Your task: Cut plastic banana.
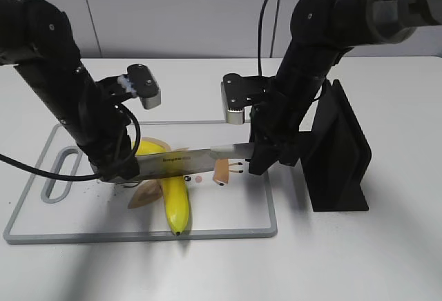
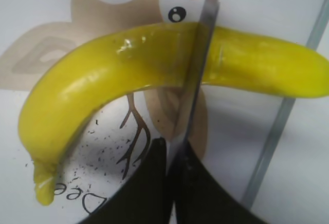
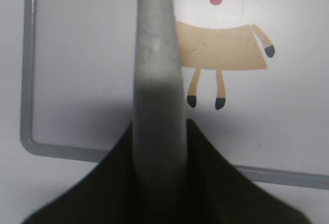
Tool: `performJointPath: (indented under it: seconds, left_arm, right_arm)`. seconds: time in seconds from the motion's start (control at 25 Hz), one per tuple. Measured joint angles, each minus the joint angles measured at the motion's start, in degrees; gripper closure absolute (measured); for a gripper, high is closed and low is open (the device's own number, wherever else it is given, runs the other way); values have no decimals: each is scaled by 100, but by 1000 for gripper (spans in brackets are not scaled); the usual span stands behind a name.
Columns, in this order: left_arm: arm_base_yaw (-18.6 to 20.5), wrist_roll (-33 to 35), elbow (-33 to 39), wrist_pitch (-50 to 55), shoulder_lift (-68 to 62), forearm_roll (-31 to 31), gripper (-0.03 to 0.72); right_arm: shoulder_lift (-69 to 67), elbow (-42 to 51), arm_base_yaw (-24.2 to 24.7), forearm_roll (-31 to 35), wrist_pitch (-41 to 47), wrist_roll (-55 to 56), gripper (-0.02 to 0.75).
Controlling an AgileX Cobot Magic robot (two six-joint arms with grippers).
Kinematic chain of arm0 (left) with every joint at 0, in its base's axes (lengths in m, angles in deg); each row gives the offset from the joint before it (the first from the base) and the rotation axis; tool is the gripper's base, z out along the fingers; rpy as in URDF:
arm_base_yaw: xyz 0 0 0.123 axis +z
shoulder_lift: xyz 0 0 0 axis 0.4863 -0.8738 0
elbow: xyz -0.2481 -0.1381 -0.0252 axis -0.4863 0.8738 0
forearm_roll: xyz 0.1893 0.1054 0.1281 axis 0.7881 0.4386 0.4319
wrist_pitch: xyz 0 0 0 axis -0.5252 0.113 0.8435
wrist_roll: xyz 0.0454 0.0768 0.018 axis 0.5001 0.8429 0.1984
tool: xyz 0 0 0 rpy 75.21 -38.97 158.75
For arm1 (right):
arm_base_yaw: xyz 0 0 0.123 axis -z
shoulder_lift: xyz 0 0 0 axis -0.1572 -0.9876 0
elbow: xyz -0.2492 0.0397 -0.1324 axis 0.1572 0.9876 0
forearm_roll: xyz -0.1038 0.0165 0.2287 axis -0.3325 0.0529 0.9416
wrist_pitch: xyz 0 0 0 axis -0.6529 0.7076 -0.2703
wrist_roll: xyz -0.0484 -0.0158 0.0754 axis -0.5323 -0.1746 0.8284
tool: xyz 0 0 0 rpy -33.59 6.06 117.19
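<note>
The yellow plastic banana (image 1: 177,203) lies on the white cutting board (image 1: 228,232), dark tip toward the front edge. A steel knife (image 1: 181,161) lies across it. My right gripper (image 1: 264,154) is shut on the knife's grey handle (image 3: 154,54). My left gripper (image 1: 123,170) is shut on the far end of the blade (image 2: 198,70). In the left wrist view the blade crosses the banana (image 2: 103,75) just beside its middle seam, and my fingers (image 2: 172,149) pinch the blade below the fruit. The right wrist view shows my jaws (image 3: 159,129) around the handle.
The board has a grey rim (image 3: 28,80), a handle slot at its left (image 1: 61,175) and printed cartoon animals (image 3: 221,49). A black knife stand (image 1: 338,156) stands to the right of the board, close to my right arm. White table lies all around.
</note>
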Motion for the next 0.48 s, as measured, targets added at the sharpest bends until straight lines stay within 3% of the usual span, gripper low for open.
performJointPath:
  seconds: [0.48]
  left_arm:
    - [7, 11, -50, 23, 48, 0, 683]
  right_arm:
    - [48, -30, -6, -61, -27, 77, 544]
